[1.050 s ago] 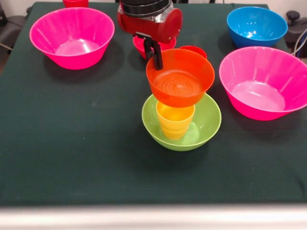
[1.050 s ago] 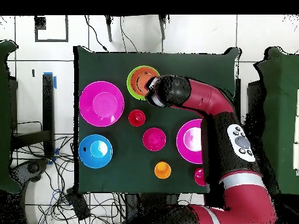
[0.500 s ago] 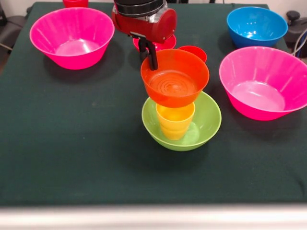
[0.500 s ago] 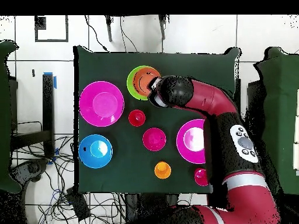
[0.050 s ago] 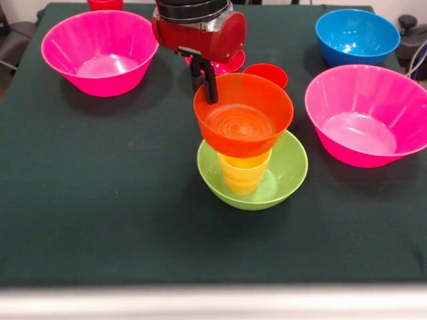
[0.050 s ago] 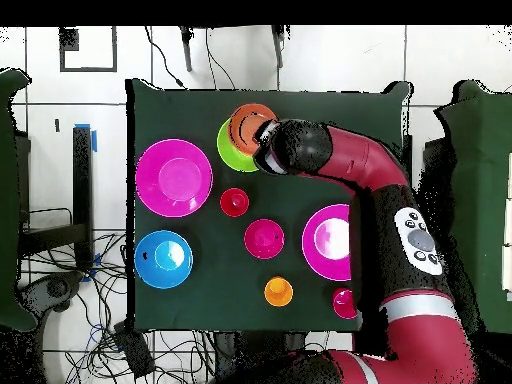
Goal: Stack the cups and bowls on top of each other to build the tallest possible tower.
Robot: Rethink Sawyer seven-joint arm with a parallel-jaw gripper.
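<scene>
The claw remains clamped on the rim of the small orange plastic bowl, above the yellow plastic cup standing in the lime-green plastic bowl.

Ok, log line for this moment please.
gripper: shut on orange bowl rim | bowl above yellow cup | cup in lime-green bowl
</scene>
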